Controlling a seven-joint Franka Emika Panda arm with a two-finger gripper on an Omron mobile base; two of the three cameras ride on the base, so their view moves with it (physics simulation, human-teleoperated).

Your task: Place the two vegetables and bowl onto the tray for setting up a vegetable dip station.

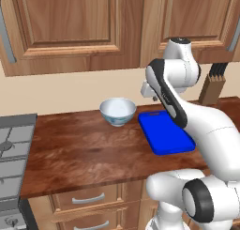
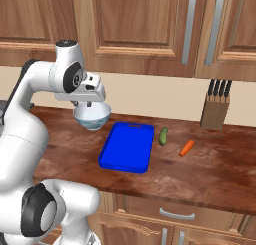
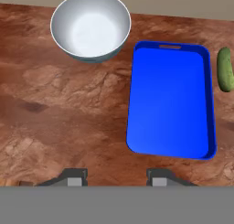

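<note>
White arm [image 1: 197, 126] rising from lower right of the left base view, elbow bent, gripper [image 3: 114, 177] pointing down, finger tips [image 3: 73, 177] apart, nothing between them

1 bowl [image 2: 93, 115], 1 tray [image 2: 127, 147], 1 cucumber [image 2: 163, 136], 1 carrot [image 2: 186, 148], 1 knife block [image 2: 215, 110].

The blue tray [image 2: 126, 148] lies flat on the brown counter [image 2: 210, 171]. A white bowl [image 2: 93, 116] sits near its left corner, partly behind the robot's hand. A green piece [image 2: 163, 136] lies just right of the tray, and an orange piece [image 2: 186, 148] lies past it. A knife block [image 2: 215, 112] stands at the back.
</note>
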